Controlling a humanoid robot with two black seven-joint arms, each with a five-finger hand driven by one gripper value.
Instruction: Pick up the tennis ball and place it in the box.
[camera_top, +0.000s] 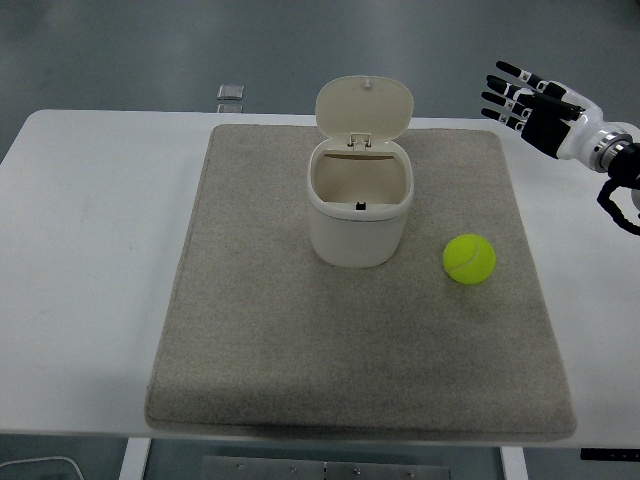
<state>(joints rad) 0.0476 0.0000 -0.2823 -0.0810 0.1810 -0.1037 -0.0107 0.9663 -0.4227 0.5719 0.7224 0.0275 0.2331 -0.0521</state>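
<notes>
Your white surface (90, 250) sits over a grey floor, and a grey mat (300, 370) covers most of its middle. On the mat, a little toward 12 o'clock from centre, you have the box (358, 215), cream, upright, its hinged lid (364, 107) flipped up and back so the mouth is open. The ball (469, 259), yellow-green, lies on the mat just beside the box at its 4 o'clock, not touching it. Your right robot hand (528, 98) hangs at 2 o'clock, off the mat's far corner, fingers spread wide and holding nothing, well apart from the ball. A small clear object (231, 94) lies beyond the surface at 11 o'clock.
</notes>
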